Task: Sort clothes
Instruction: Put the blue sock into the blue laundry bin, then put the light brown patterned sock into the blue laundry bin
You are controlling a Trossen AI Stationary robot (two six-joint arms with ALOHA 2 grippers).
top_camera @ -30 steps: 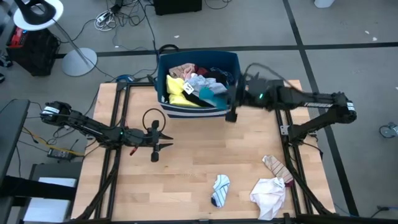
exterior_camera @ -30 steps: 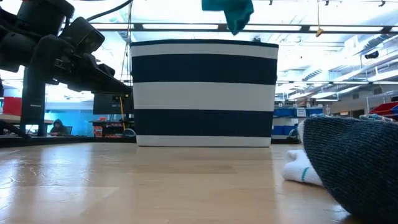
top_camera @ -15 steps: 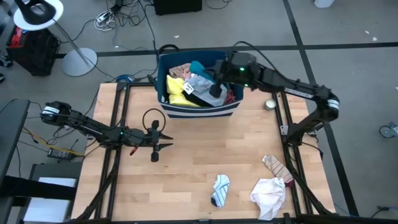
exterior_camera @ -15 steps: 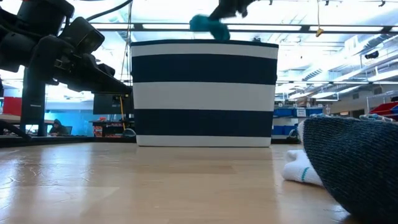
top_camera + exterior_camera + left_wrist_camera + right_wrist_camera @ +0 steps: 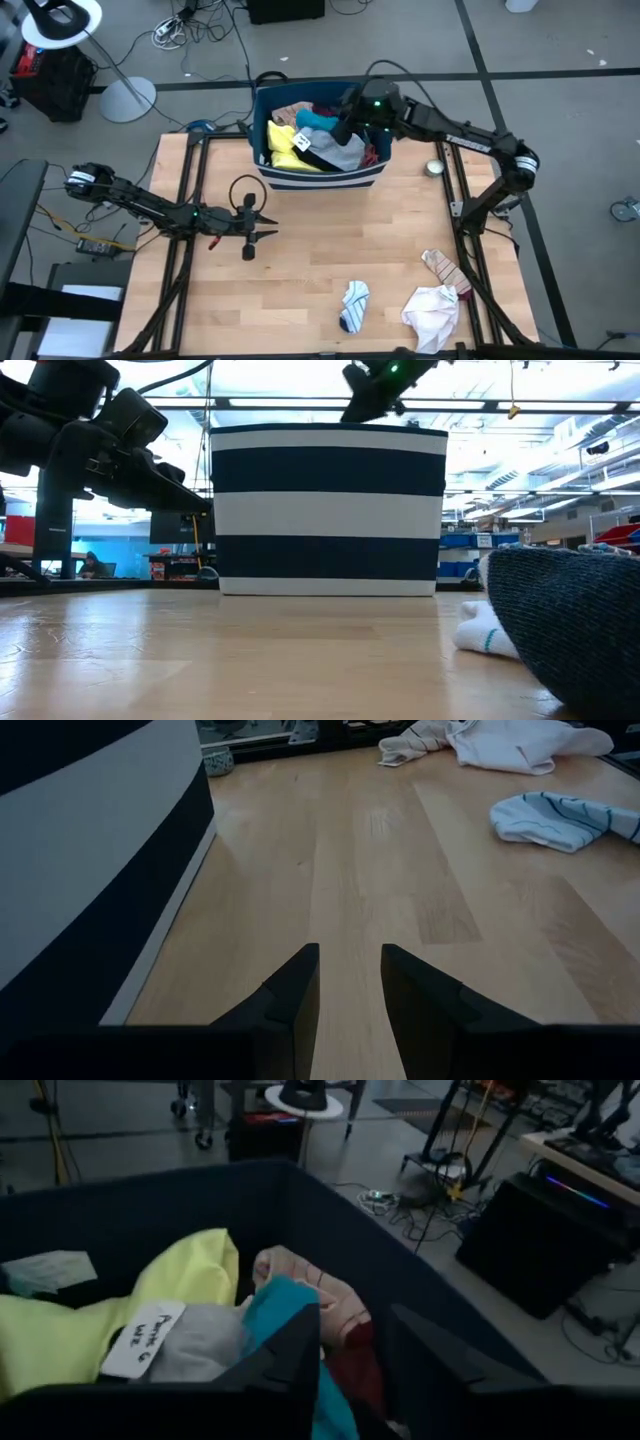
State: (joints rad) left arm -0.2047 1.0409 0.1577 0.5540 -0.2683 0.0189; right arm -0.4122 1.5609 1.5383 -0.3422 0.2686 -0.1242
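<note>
So the right gripper (image 5: 345, 128) is now over the bin (image 5: 318, 178), a second after it hung off the bin's right end carrying the teal sock (image 5: 318, 121). That sock now lies on the pile just beside the fingertips, between the pinkish garment (image 5: 284, 142) and the grey garment (image 5: 340, 152). In the right wrist view the fingers (image 5: 290, 1355) stand apart with nothing between them, the teal sock just below and ahead, so I'd say it's been let go: one more item binned. Left gripper (image 5: 250, 232) waits well away over the table, fingers slightly parted, empty. Far from both, a striped sock (image 5: 352, 303), white garment (image 5: 433, 312) and a brownish sock (image 5: 443, 268) look next.
</note>
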